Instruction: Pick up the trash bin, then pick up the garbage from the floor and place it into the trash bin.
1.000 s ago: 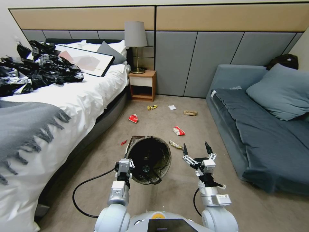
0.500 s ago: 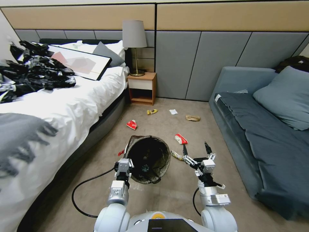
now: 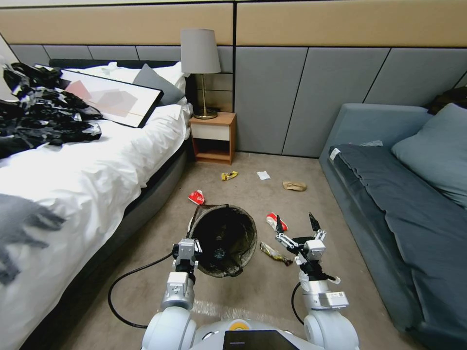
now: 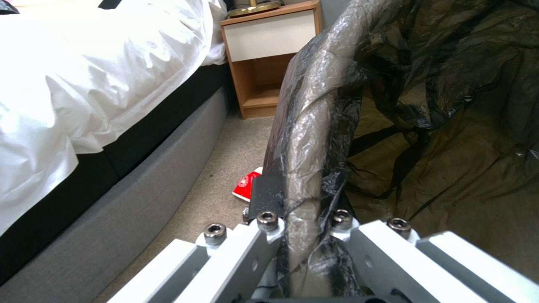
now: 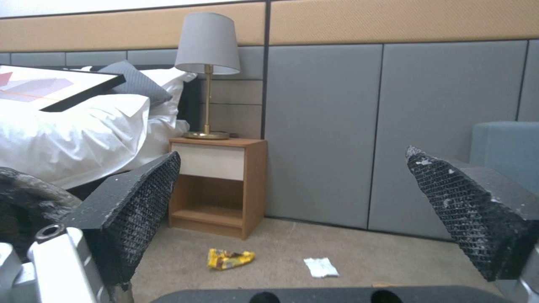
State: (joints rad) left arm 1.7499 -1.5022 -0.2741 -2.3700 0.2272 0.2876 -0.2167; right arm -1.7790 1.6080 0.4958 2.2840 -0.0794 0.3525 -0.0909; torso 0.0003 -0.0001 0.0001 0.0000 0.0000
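Bin held, litter on the floor.
Your left hand (image 3: pixel 187 251) grips the trash bin (image 3: pixel 224 239) rim; your right hand (image 3: pixel 295 226) hangs spread wide above a red-and-white packet (image 3: pixel 275 221).

1. Camera carried forward with the base: nightstand (image 3: pixel 212 138) and lamp (image 3: pixel 200 51) larger, bed (image 3: pixel 87 165) slid leftward.
2. Floor litter nearer: red packet (image 3: pixel 276 221) now beside right gripper (image 3: pixel 296 222); yellow wrapper (image 3: pixel 275 253) beside trash bin (image 3: pixel 224 239).

Carpet floor (image 3: pixel 243 296) — scattered garbage (image 3: pixel 197 197)
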